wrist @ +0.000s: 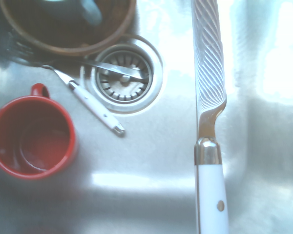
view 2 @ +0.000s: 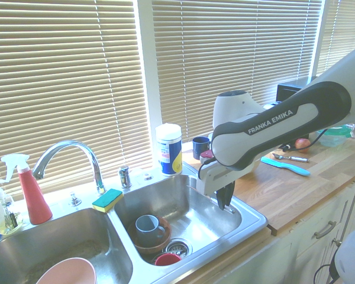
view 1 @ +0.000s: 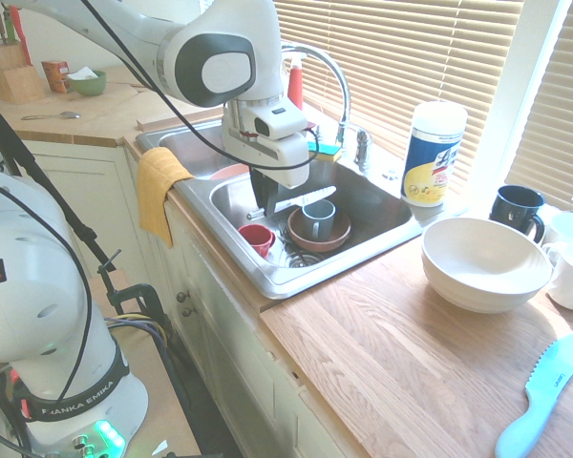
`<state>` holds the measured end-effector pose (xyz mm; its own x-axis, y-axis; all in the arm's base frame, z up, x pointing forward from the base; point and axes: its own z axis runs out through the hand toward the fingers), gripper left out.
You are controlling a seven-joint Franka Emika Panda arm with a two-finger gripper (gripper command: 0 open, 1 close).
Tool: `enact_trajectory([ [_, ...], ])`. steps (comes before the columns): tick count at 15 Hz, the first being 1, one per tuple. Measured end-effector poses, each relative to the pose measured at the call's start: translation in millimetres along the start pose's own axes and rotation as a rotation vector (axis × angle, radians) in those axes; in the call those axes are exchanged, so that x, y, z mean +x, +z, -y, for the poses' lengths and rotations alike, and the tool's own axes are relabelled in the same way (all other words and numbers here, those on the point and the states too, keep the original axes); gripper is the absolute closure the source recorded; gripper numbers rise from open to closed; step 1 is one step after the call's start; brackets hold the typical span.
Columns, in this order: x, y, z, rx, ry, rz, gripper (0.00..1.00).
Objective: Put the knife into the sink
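My gripper [view 1: 265, 202], clamped on the knife [view 1: 306, 198], hangs over the sink [view 1: 377, 234] basin (mugs below), so letting go comes next.

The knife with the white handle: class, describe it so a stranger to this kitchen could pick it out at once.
Find the steel sink under the window blinds; the robot's gripper hangs over its basin holding the knife level above the dishes. It has a white handle and shiny ridged blade, unlike the all-teal knife on the wooden counter.
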<state>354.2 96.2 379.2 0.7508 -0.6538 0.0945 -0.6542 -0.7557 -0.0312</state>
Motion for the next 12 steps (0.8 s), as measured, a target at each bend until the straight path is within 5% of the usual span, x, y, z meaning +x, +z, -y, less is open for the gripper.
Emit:
enact_trajectory([
  [7, -15.3, 119.6, 50.6, 0.006, 0.071, -0.039, 1.00],
  [12, 9.8, 165.2, 85.4, -0.005, 0.125, -0.025, 1.00],
])
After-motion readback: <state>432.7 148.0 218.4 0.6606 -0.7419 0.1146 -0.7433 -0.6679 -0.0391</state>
